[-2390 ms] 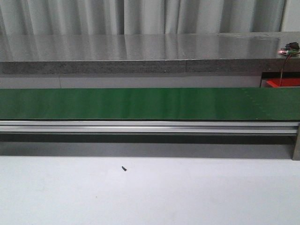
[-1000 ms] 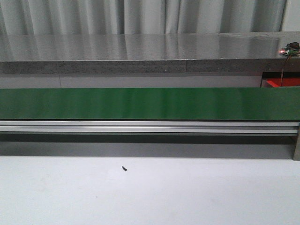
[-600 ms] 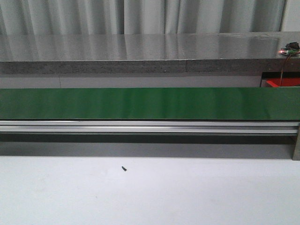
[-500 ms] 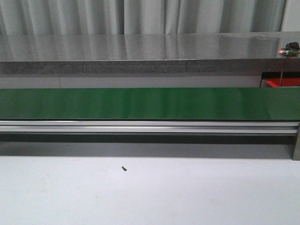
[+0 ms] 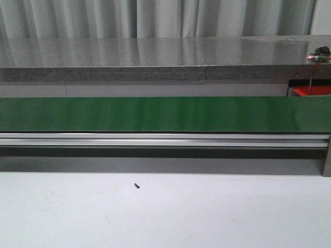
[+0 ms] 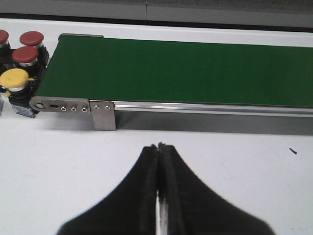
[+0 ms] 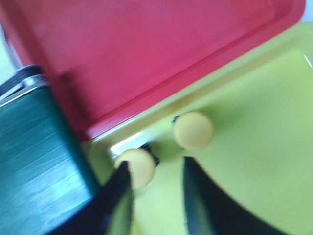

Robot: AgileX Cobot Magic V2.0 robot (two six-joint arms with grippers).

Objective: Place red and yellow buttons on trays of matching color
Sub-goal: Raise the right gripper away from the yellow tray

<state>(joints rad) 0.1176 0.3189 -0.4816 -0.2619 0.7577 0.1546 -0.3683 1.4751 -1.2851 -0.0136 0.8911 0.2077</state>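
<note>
In the right wrist view my right gripper (image 7: pixel 155 166) is open and empty above the yellow tray (image 7: pixel 254 161). Two yellow buttons lie in that tray: one (image 7: pixel 193 129) just beyond the fingertips, one (image 7: pixel 138 165) beside one finger (image 7: pixel 120 196). The red tray (image 7: pixel 146 49) lies next to it and shows no buttons. In the left wrist view my left gripper (image 6: pixel 160 146) is shut and empty over the white table, short of the green conveyor belt (image 6: pixel 186 71). By the belt's end stand two red buttons (image 6: pixel 31 38) (image 6: pixel 24 55) and a yellow button (image 6: pixel 13 78). A third red one shows at the frame edge.
In the front view the green belt (image 5: pixel 165 113) runs across on an aluminium rail, with a grey counter (image 5: pixel 155 57) behind. A small black screw (image 5: pixel 136 185) lies on the white table. A red corner (image 5: pixel 312 91) shows at the far right. No gripper is in this view.
</note>
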